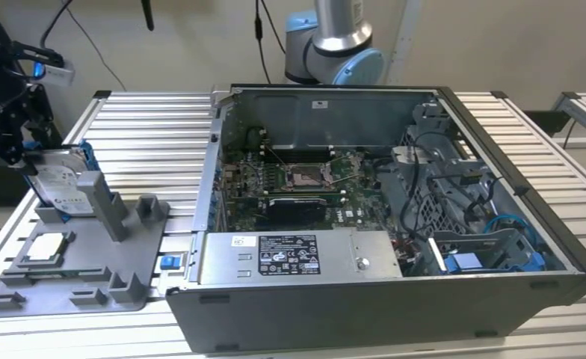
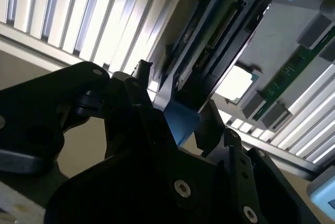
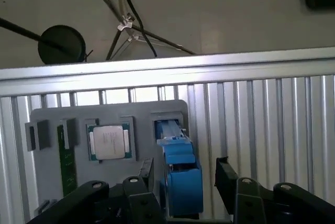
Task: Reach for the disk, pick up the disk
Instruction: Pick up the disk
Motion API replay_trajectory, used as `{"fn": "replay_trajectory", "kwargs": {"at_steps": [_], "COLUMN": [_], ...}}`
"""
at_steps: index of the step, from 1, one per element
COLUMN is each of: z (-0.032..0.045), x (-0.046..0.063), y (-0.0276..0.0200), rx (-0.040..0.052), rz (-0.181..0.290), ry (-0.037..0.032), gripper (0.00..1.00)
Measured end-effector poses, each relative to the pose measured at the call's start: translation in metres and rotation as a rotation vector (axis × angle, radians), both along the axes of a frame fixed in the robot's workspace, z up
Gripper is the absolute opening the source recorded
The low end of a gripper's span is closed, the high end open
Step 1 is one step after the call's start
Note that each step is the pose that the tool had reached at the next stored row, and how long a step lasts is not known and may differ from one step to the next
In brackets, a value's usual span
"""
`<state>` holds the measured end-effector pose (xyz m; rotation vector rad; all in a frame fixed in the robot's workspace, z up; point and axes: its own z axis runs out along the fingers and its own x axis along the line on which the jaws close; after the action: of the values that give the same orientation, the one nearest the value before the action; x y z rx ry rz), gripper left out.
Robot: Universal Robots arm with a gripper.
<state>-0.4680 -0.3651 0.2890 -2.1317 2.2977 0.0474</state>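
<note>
slatted metal table (image 1: pixel 153 127): disk (image 1: pixel 57 182) stands on edge in the grey tray (image 1: pixel 84 263) at the exterior view's left. gripper (image 3: pixel 187 171) fingers (image 3: pixel 226 176) spread apart, one either side of its blue bracket (image 3: pixel 180 185), not clamped on it.

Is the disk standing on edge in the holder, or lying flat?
Upright: the disk stands on edge in the grey fixture, the open tool straddling it.
</note>
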Motion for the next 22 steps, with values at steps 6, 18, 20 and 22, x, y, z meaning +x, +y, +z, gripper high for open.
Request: {"fn": "replay_trajectory", "kwargs": {"at_steps": [6, 18, 20, 22], "z": [-0.0071, -0.0152, -0.0152, -0.0153], "x": [0.000, 0.001, 0.001, 0.001], "y": [-0.0003, -0.0016, -0.0016, -0.0016], "rx": [0.0000, 0.0000, 0.0001, 0.0001], "rz": [0.033, 0.068, 0.069, 0.069], "ry": [0.0000, 0.0001, -0.0001, -0.0001], "gripper": [1.00, 1.00, 1.00, 0.00]}}
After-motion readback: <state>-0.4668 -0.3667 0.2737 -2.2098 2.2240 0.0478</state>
